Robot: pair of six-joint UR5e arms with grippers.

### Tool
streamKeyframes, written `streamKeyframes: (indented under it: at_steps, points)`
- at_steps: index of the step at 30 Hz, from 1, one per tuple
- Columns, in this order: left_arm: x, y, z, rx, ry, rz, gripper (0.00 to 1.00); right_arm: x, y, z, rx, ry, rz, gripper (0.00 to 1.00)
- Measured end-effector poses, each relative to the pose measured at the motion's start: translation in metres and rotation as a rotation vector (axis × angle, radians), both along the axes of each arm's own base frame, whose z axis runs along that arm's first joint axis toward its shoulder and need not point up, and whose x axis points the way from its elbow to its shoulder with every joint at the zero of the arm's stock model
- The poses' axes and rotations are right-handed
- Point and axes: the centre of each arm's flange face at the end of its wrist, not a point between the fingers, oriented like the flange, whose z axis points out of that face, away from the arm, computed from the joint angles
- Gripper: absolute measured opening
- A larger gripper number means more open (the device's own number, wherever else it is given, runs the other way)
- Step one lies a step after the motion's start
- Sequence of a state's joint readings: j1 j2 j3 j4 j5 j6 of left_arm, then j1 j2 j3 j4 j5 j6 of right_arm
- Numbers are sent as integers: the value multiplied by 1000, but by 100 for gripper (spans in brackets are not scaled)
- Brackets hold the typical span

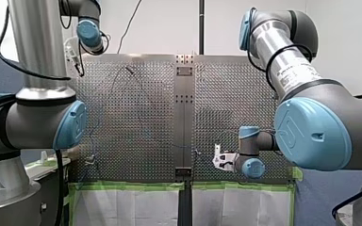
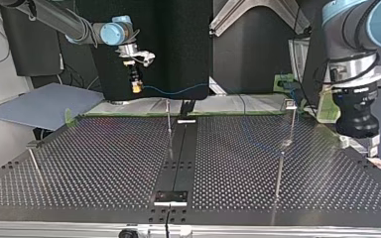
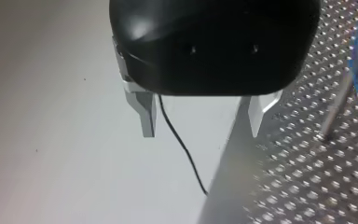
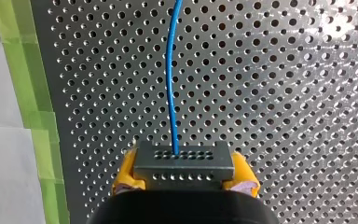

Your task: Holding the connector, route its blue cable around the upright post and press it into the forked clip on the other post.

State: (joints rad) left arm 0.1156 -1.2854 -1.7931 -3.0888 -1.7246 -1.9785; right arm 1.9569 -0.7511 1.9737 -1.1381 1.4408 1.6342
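Observation:
My right gripper (image 4: 184,179) has its yellow pads (image 4: 244,175) shut on the grey connector (image 4: 184,161). The blue cable (image 4: 170,84) leaves the connector's face and runs straight ahead over the perforated plate. In the top view my right gripper (image 2: 137,87) hangs above the plate's far edge, and the cable (image 2: 178,91) trails from it toward the view's right. A thin upright post (image 2: 168,121) stands near the middle, and another post with a forked clip (image 2: 290,103) stands at the right. My left gripper (image 3: 200,126) is open and holds nothing; its metal fingers (image 3: 147,116) hang beside a post (image 3: 338,102).
The perforated table (image 1: 136,113) has a dark centre strip (image 1: 184,117) and green tape (image 1: 132,185) along its near edge. More thin posts (image 2: 279,173) stand nearer the top view's camera. A thin black wire (image 3: 182,144) hangs under my left gripper. My left arm (image 2: 355,106) stands over the top view's right edge.

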Motion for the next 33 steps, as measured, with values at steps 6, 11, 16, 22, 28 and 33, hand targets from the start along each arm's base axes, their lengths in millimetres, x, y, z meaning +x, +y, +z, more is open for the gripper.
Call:
streamKeyframes:
  at_steps: [6, 11, 16, 22, 28, 33]
  points:
    - [-2, -7, 0, 45, 54, -26, 98, 0, 0, 0, -2, 3, 0, 0]
    - [2, -17, -12, 80, 122, -81, 98, 0, 0, 0, -2, 4, 0, 0]
    - [-4, -31, -16, 118, 165, -143, 98, 0, 0, 0, -1, 5, 0, 0]
    - [-13, -46, -20, 165, 216, -213, 98, 0, -1, 0, 2, 6, 1, 0]
    - [-21, -54, -24, 212, 271, -241, 98, 1, 0, 0, 6, 7, 4, 0]
    - [-28, -56, -29, 255, 327, -239, 98, 2, 1, 0, 7, 8, 6, 0]
